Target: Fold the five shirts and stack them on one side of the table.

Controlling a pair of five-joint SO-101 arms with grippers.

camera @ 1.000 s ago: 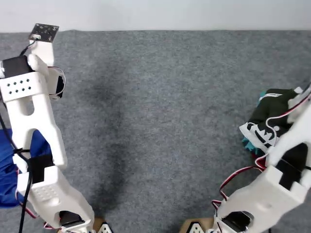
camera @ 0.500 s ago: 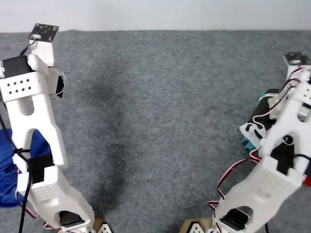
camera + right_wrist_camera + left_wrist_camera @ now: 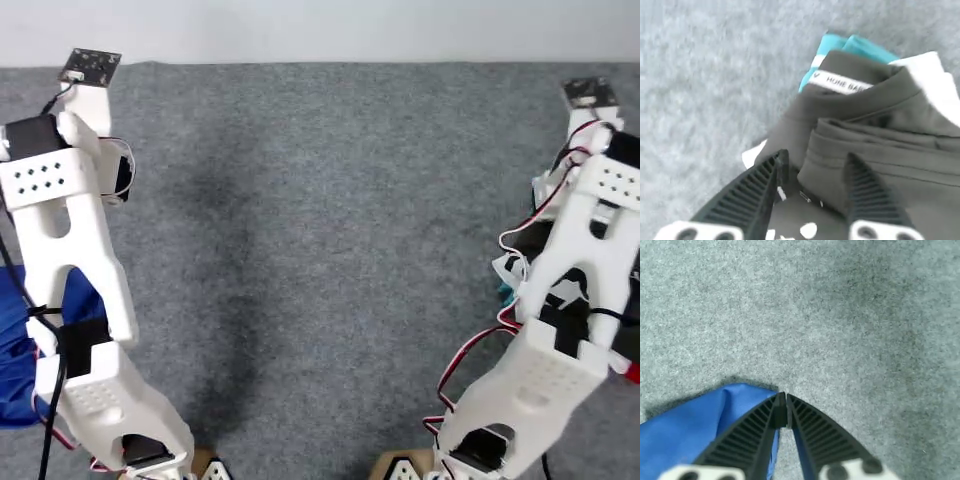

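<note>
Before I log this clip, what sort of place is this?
Most likely a robot test bench, not a home: a grey felt-like table cover, the left arm and right arm mounted side by side, and a pile of shirts at one edge.

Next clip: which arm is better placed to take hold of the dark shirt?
Right, most likely. Its end effector hangs open directly over the dark shirt. The left end effector is shut at the blue shirt's edge, on the opposite side of the table.
</note>
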